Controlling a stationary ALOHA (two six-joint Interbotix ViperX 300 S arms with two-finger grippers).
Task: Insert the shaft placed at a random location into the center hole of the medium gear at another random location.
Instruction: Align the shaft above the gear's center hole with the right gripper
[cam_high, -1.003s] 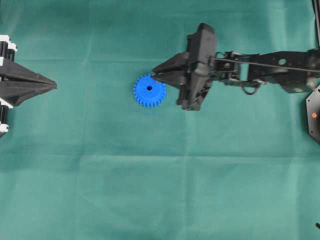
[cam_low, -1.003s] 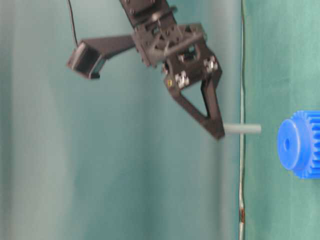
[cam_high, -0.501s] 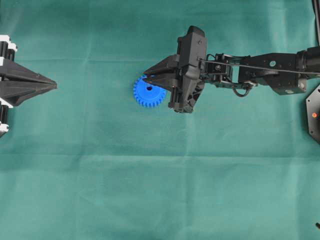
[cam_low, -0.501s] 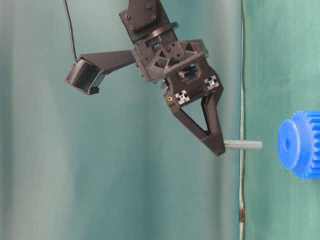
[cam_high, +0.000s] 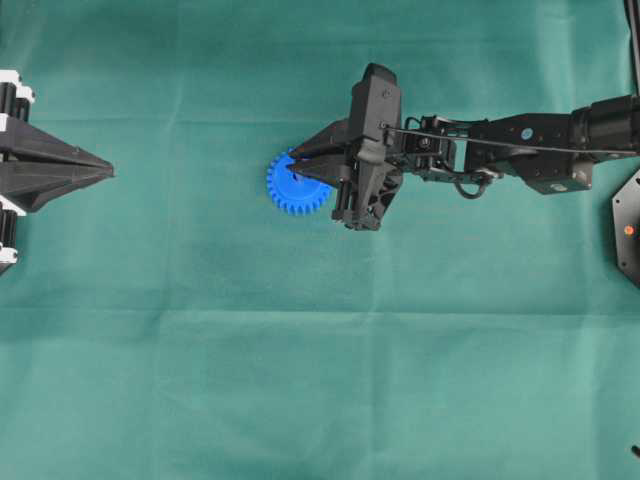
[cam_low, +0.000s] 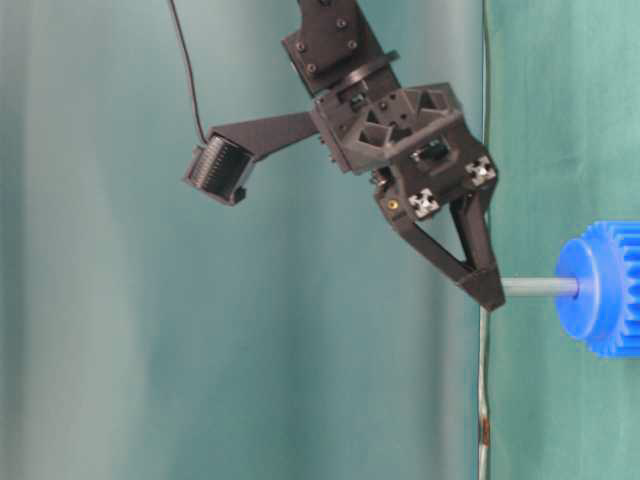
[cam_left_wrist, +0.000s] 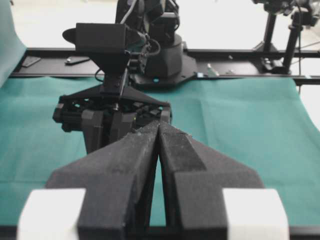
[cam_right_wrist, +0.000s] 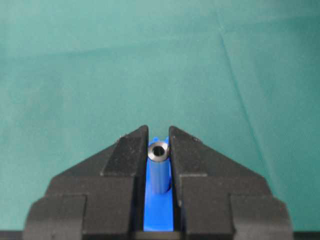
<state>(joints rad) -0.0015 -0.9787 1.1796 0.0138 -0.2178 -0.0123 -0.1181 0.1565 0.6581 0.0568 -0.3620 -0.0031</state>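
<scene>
**Ana:** Overhead view is showing the right gripper (cam_high: 296, 159) hanging over the medium gear (cam_high: 297, 185), which is lying flat on the green cloth (cam_high: 300, 380). Where is the shaft sitting relative to the gripper?

**Ben:** The shaft (cam_low: 540, 287) is being pinched at the very tips of the right gripper (cam_low: 488, 291), and it is sticking out beyond them toward the gear. In the right wrist view the two fingers (cam_right_wrist: 127, 152) are pressing on both sides of the shaft (cam_right_wrist: 159, 170), so the gripper is clamping it, not letting it loose.

**Ana:** Which way is the shaft pointing?

**Ben:** In the table-level view its long axis is running level across the picture, straight from the fingertips to the flat hub of the medium gear (cam_low: 600, 288). The far end is meeting the hub in the middle, where the center hole should be. The hole itself is being covered by the shaft, so how deep the shaft is going cannot be told.

**Ana:** And the left gripper?

**Ben:** The left gripper (cam_high: 105, 172) is staying at the left edge, well apart from the gear. Its jaws are pressing together with nothing between them, as the left wrist view (cam_left_wrist: 159, 131) is showing.
</scene>
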